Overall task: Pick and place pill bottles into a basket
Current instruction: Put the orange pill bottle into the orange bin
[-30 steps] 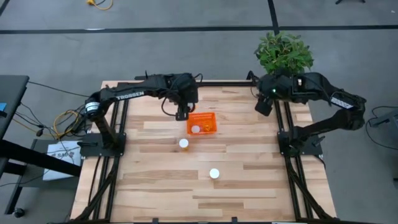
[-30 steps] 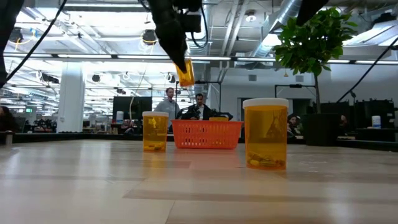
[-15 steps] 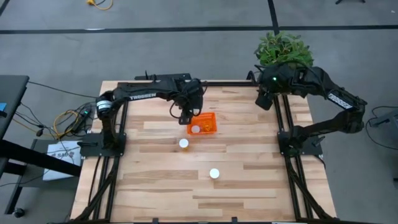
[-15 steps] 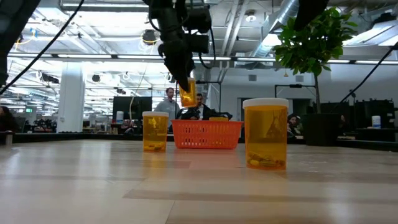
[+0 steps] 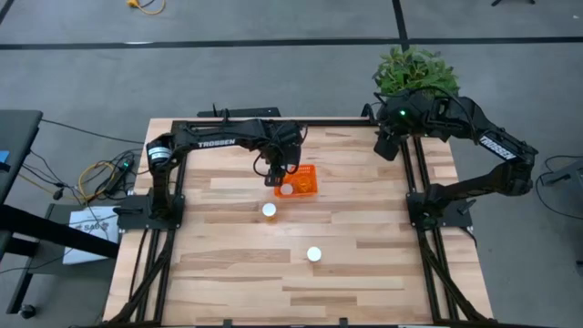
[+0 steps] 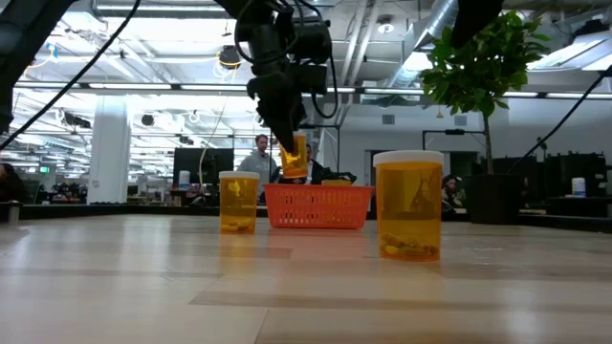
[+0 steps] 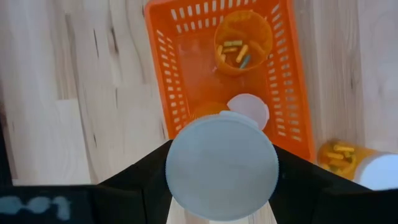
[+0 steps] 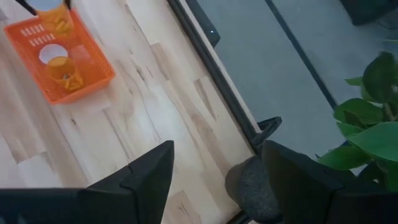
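Left gripper (image 5: 279, 173) has a pill bottle (image 6: 294, 156) pinched between its fingers, hanging over the basket (image 5: 296, 181), roughly above its left end. The bottle's long axis is near upright, cap up, so the drop is basically straight down. Two bottles are already in the basket, one bottom up, the other with its white cap (image 7: 248, 110) showing. Two more stand on the table: one (image 5: 270, 210) just in front of the basket, another (image 5: 314, 254) farther out. "TROSSEN" is printed on the left arm. Right gripper (image 5: 386, 148) waits by the plant (image 5: 414, 75), fingers spread wide, holding nothing, well away from the basket.

"TROSSEN" on left arm (image 5: 219, 142)
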Robot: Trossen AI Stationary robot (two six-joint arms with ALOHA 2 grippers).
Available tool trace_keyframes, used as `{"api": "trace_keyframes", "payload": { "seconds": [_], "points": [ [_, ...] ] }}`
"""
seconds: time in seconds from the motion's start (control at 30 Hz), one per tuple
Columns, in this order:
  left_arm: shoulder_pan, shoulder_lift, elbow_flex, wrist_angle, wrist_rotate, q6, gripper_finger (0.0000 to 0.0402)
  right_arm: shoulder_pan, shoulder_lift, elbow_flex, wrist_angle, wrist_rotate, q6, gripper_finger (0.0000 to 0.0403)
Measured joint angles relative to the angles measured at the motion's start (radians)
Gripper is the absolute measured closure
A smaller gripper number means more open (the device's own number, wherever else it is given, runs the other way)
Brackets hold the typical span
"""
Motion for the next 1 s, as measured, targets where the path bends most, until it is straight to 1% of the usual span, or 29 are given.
{"api": "trace_keyframes", "payload": {
  "seconds": [0.27, 0.57, 0.7, 0.8, 0.9, 1.0],
  "points": [
    [-0.002, 0.0, 0.0, -0.005, 0.0, -0.007, 0.0201, 0.0, 0.0, 0.0, 0.0, -0.005, 0.0, 0.0163],
    [-0.014, 0.06, -0.001, -0.013, 0.0, -0.019, 0.0201, 0.0, 0.0, 0.0, -0.003, -0.005, 0.0, 0.0163],
    [-0.013, 0.065, -0.001, 0.001, 0.005, -0.015, 0.0201, 0.0, 0.0, 0.0, -0.004, -0.006, 0.0, 0.0163],
    [-0.008, 0.065, -0.001, 0.021, -0.009, -0.011, 0.0201, 0.0, 0.0, 0.0, -0.004, -0.006, 0.0, 0.0163],
    [0.001, 0.067, -0.001, 0.005, -0.013, 0.002, 0.0201, 0.0, 0.0, 0.0, -0.004, -0.006, 0.0, 0.0163],
    [0.002, 0.096, 0.0, -0.008, -0.025, 0.01, 0.0201, 0.0, 0.0, 0.0, -0.005, -0.006, 0.0, 0.0163]
  ]
}}
